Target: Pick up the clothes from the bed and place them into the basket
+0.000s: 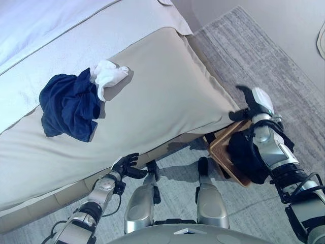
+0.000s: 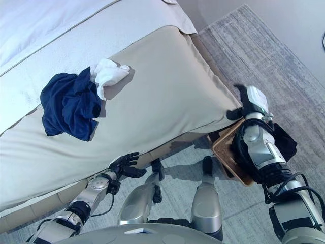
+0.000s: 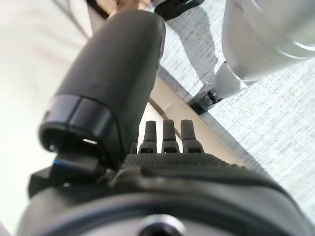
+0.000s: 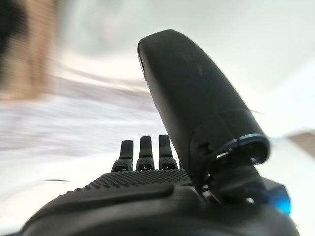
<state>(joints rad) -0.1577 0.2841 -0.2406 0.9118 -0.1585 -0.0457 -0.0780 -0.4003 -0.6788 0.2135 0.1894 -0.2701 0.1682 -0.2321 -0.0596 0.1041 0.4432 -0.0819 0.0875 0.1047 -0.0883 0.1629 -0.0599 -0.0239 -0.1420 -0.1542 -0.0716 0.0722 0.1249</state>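
Note:
A navy blue garment (image 1: 68,107) lies crumpled on the beige bed cover (image 1: 167,96), and a white garment (image 1: 107,75) touches its right side. A brown basket (image 1: 223,150) stands on the floor by the bed's near corner, with dark cloth (image 1: 246,157) in it. My right hand (image 1: 256,104) is raised above the basket beside the bed's corner, open and empty; its straight fingers (image 4: 140,150) show in the right wrist view. My left hand (image 1: 127,165) is low at the bed's front edge, open and empty, well short of the garments; its fingers (image 3: 167,135) also show straight.
A grey rug (image 1: 254,56) covers the floor to the right of the bed. A white sheet (image 1: 45,25) covers the bed's far part. The bed's beige base (image 1: 35,208) runs along the lower left.

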